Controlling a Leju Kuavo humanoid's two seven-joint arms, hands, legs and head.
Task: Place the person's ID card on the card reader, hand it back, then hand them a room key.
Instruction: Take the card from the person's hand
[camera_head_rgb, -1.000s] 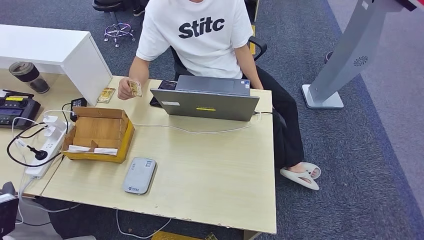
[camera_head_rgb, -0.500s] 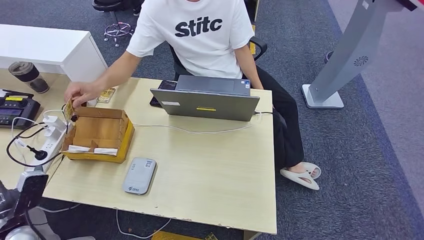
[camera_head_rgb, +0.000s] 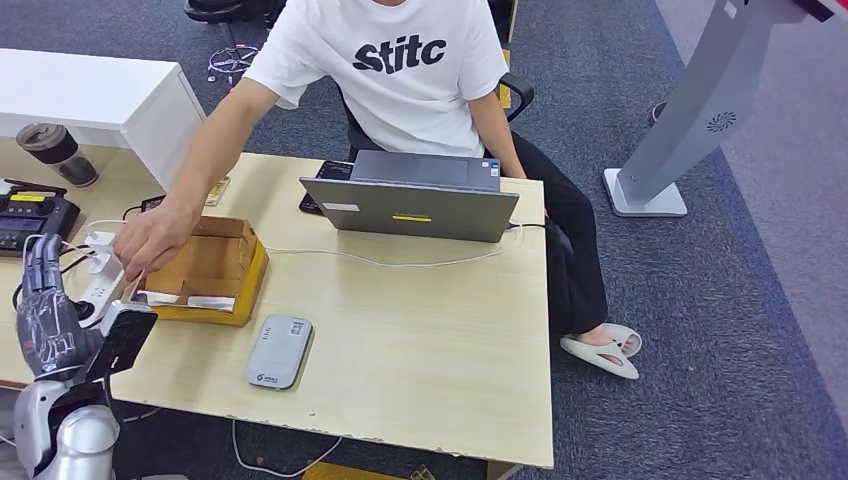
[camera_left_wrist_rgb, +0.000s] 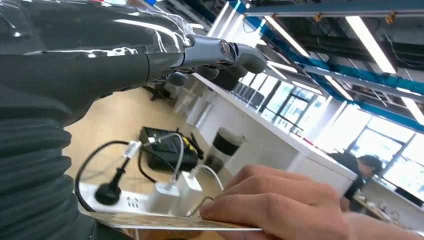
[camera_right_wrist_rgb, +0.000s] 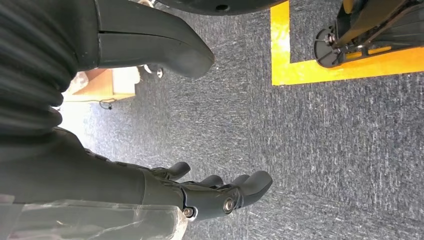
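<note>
Just beside left hand (camera_head_rgb: 45, 315), ID card (camera_left_wrist_rgb: 165, 221)

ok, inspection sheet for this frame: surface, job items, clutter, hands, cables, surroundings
Surface: pale wooden desk, chipped front edge.
Job items: thin patterned ID card, held out by the person's hand toward the left hand; grey flat card reader near the front edge.
Clutter: open cardboard box, grey laptop, dark-lidded cup, black device with yellow label.
Hands: left hand raised, fingers apart, holding nothing; right hand hanging over carpet, holding nothing.
Cables: white power strip with plugs; white cable from the laptop.
Surroundings: grey carpet, grey kiosk stand.
</note>
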